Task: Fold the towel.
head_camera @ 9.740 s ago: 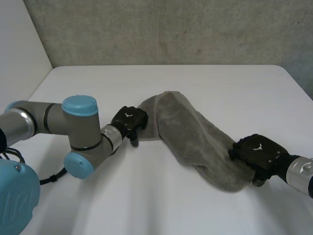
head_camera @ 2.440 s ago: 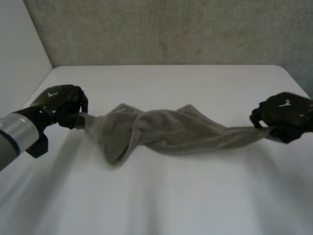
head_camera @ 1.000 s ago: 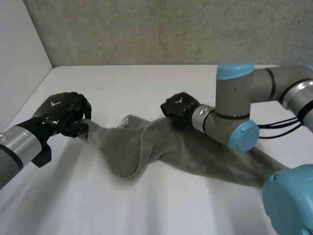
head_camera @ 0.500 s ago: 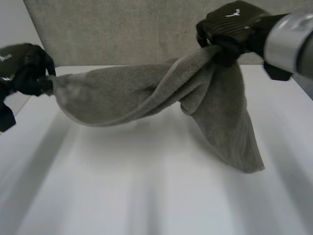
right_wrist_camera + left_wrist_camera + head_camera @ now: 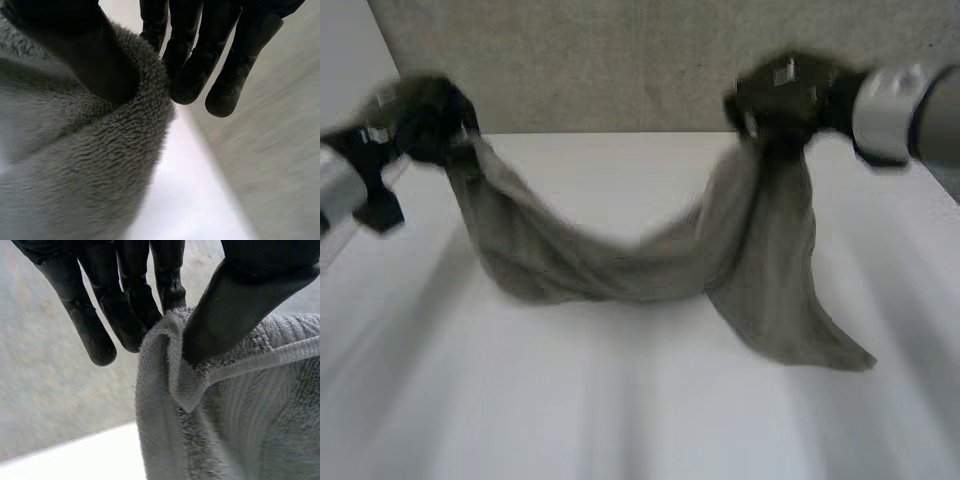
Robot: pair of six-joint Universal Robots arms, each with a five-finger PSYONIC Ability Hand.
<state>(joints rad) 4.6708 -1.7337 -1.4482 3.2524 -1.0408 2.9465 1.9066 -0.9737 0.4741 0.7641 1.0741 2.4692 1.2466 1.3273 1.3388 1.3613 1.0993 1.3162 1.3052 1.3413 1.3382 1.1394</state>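
Note:
A grey towel (image 5: pixel 620 265) hangs in the air between my two hands, sagging in the middle over the white table (image 5: pixel 620 400). My left hand (image 5: pixel 425 120) is raised at the far left and pinches one towel corner (image 5: pixel 175 365) between its thumb (image 5: pixel 240 305) and fingers (image 5: pixel 125 305). My right hand (image 5: pixel 785 100) is raised at the far right and pinches the towel's edge (image 5: pixel 140 100) between thumb (image 5: pixel 85 55) and fingers (image 5: pixel 200 55). A loose flap (image 5: pixel 800 320) of the towel hangs below the right hand, its tip on the table.
A grey concrete wall (image 5: pixel 620 60) rises behind the table's far edge. A pale wall (image 5: pixel 350 60) stands to the left of the table.
Both hands have come closer together. The stretched, twisted towel has slackened into a deep sag, and the flap below the right hand swings lower.

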